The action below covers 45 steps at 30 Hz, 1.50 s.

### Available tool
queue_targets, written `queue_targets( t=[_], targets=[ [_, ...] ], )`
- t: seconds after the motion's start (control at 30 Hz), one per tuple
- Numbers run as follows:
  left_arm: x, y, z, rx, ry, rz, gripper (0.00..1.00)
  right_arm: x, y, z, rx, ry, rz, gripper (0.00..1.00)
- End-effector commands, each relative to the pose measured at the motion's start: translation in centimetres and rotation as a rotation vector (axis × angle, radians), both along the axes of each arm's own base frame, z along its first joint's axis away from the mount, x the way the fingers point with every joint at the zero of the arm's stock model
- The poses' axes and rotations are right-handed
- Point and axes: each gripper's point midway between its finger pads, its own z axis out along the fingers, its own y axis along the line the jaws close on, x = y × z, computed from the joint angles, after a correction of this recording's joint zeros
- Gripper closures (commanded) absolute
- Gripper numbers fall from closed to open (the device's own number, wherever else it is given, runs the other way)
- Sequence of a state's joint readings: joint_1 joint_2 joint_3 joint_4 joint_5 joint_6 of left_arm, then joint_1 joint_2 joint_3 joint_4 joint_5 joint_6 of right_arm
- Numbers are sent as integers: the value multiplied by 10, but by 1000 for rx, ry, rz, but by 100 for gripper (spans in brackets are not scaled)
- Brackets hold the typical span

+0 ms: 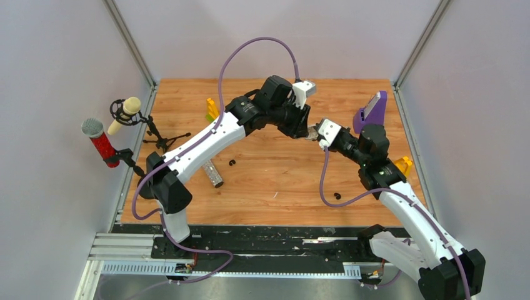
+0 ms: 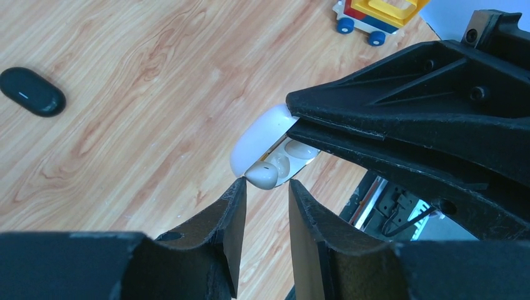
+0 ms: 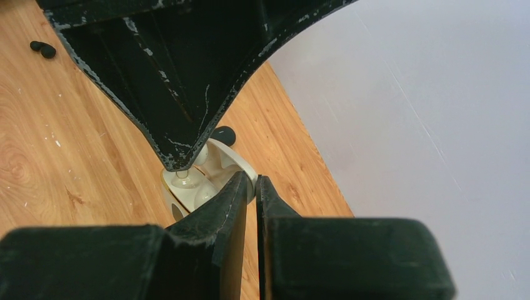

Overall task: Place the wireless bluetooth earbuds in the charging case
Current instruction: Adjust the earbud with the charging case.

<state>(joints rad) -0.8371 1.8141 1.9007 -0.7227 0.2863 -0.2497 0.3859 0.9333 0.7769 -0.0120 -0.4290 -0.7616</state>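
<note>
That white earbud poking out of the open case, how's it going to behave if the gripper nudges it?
The white earbud looks glossy and rounded, so it may slip away from the left gripper. It seems hard-shelled, so it is probably rigid. The white charging case is pinched only at one side by the right gripper, so a push might pivot it.

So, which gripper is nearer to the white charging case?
Right. The right gripper is clamped on the white charging case; the left gripper has its fingertips just at the case's open mouth, slightly apart.
</note>
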Motion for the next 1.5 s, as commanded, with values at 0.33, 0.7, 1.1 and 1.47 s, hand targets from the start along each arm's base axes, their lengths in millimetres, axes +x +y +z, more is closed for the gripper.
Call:
queue_targets(
  t=[0.33, 0.7, 1.1, 1.47],
  targets=[
    [-7, -13, 16, -61, -10, -65, 64, -8, 6, 11, 15, -37, 41, 100],
    [-6, -11, 22, -64, -44, -79, 60, -9, 6, 11, 19, -34, 47, 100],
    [5, 9, 47, -79, -111, -31, 45, -7, 4, 11, 24, -36, 26, 100],
    [5, 64, 103, -115, -290, 25, 5, -6, 6, 16, 63, -19, 26, 100]
  ],
)
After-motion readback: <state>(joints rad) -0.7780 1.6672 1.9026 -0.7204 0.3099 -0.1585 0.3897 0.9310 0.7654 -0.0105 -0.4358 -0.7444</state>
